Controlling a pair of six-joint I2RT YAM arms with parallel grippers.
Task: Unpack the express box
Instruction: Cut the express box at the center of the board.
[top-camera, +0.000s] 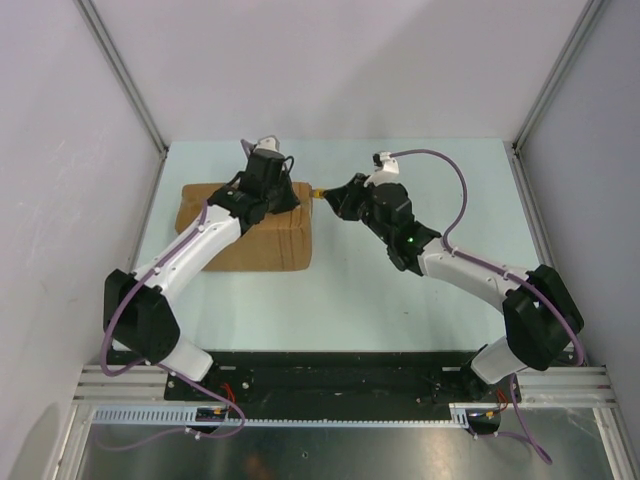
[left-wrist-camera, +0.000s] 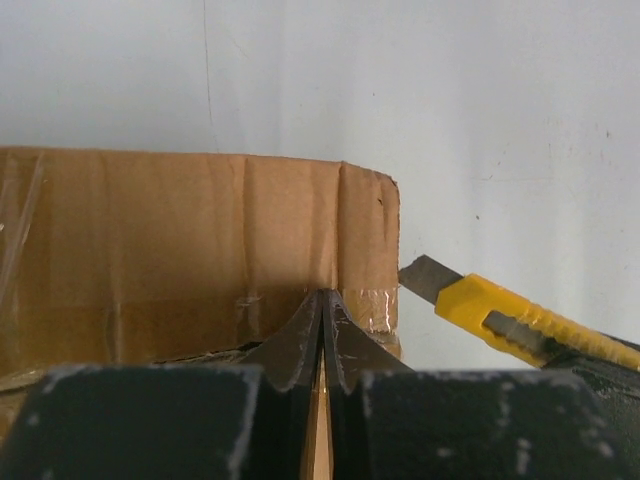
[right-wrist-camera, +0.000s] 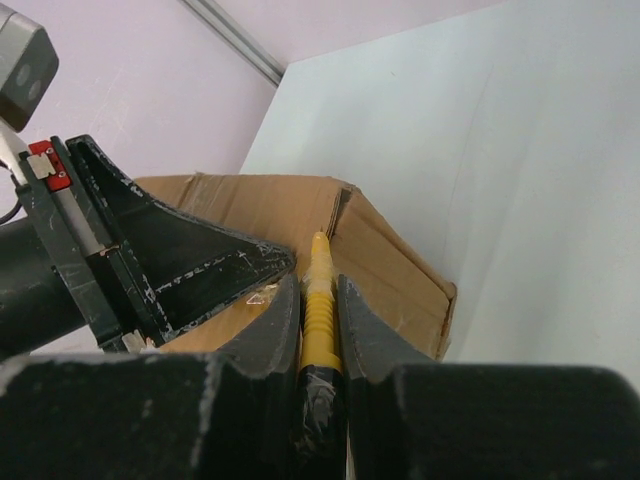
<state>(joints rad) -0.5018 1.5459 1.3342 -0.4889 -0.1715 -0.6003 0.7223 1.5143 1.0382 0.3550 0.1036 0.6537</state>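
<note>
On the pale desk (top-camera: 400, 290), the express box (top-camera: 255, 240) lay under the left claw (left-wrist-camera: 322, 295), whose fingers were pressed together at the box's top corner. Just beside it, the right claw (right-wrist-camera: 318, 280) was clamped on a yellow utility knife (right-wrist-camera: 321, 325), its blade tip just beside that corner.

Bright, even light; near foregrounds seemingly soft.
</note>
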